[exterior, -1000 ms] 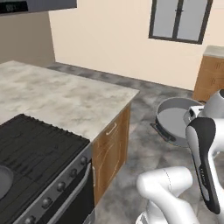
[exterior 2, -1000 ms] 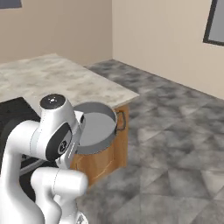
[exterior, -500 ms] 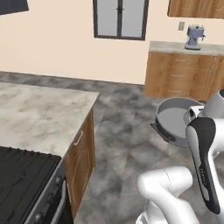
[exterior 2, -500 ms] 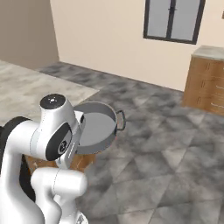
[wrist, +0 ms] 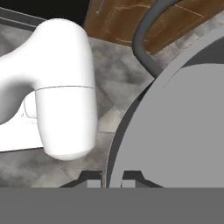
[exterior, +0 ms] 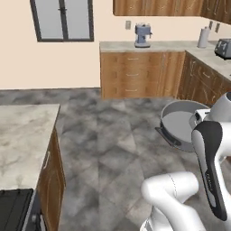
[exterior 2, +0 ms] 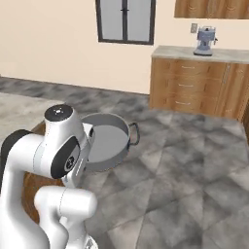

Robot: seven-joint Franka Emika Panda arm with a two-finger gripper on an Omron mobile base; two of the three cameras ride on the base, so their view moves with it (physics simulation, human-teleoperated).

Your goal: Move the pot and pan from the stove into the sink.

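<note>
The gripper (wrist: 112,177) is closed tight on the rim of the pot (exterior: 180,124), one dark fingertip (wrist: 92,178) on each side of the thin grey wall. The pot hangs roughly upright in the air, well above the grey tiled floor (exterior: 113,131), its open mouth facing up and a dark side handle (exterior 2: 134,133) sticking out on its far edge. In the left base view it sits just beside the arm's white upper link, in front of the wooden base cabinets (exterior: 140,74). A coffee machine (exterior: 142,35) stands on the counter above those cabinets, well beyond the pot. A corner of the stove (exterior: 16,212) lies far from the pot, beside the marble island counter (exterior: 22,140).
</note>
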